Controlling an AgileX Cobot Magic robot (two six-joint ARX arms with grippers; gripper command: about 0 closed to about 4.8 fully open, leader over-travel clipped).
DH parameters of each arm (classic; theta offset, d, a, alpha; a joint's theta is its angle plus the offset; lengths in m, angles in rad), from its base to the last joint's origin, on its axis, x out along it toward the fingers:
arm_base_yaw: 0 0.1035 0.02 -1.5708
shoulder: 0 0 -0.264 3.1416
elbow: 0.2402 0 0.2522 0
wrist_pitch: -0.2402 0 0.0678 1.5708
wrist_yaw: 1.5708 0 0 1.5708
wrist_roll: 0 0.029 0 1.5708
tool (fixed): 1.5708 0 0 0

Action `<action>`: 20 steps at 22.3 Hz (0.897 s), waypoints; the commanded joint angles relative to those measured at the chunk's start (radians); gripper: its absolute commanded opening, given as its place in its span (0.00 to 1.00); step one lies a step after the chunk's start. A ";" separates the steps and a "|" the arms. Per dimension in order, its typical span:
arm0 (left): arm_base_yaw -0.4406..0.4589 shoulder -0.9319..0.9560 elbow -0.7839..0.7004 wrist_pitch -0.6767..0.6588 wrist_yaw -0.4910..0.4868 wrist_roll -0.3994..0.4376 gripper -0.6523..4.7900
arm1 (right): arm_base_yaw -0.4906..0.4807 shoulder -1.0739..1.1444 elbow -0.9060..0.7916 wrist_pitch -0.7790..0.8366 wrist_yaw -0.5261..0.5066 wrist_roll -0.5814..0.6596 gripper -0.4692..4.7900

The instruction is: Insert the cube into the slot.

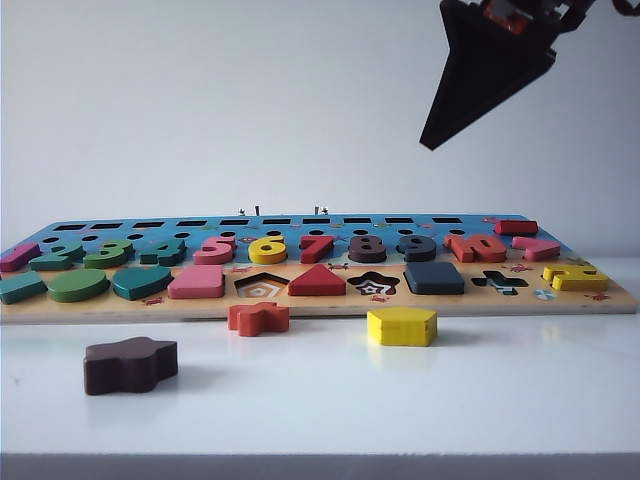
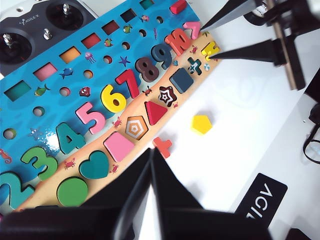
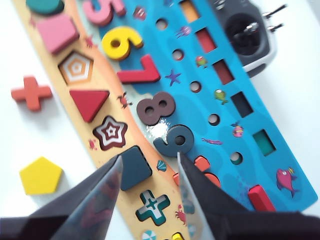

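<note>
White desk (image 1: 320, 400) and a plain pale wall framed the scene, with a long wooden puzzle board (image 1: 320, 300) lying across the middle. The cube (image 1: 434, 277), a flat navy-grey square with rounded corners and a matte painted face, already sat in its slot on the board's sandy front strip, between the star recess (image 1: 373, 285) and the plus-shaped recess (image 1: 499, 283); the slot's bottom was hidden under it. From the exterior view it appeared seated about as deep as its neighbours, though whether fully flush could not be told.

The right gripper (image 3: 149, 172) hung high above the board's right part, its jaws parted and empty, the cube visible between them well below. The left gripper (image 2: 151, 165) hovered over the board's near edge by the heart piece (image 2: 94, 165), jaws nearly together and holding nothing.

Judged from this, the insertion looked done and the right arm was in the release-and-retreat step; the next move called only for a clear lift away without brushing the raised numerals.

Loose on the desk lay a yellow pentagon (image 1: 401, 326), an orange plus (image 1: 258, 318) and a brown wavy block (image 1: 130, 364), all thick, glossy-painted wood.
</note>
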 commanded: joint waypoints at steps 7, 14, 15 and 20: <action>0.002 -0.033 0.004 0.029 0.006 0.005 0.15 | -0.068 -0.238 -0.123 0.156 -0.007 0.494 0.49; 0.042 -0.050 0.002 0.096 0.003 0.005 0.15 | -0.199 -0.437 -0.277 0.198 -0.006 0.605 0.49; 0.048 -0.050 -0.002 0.109 0.003 0.005 0.15 | -0.213 -0.455 -0.292 0.198 -0.006 0.620 0.49; 0.098 -0.077 -0.073 0.215 -0.013 0.005 0.15 | -0.343 -0.655 -0.413 0.197 -0.006 0.739 0.49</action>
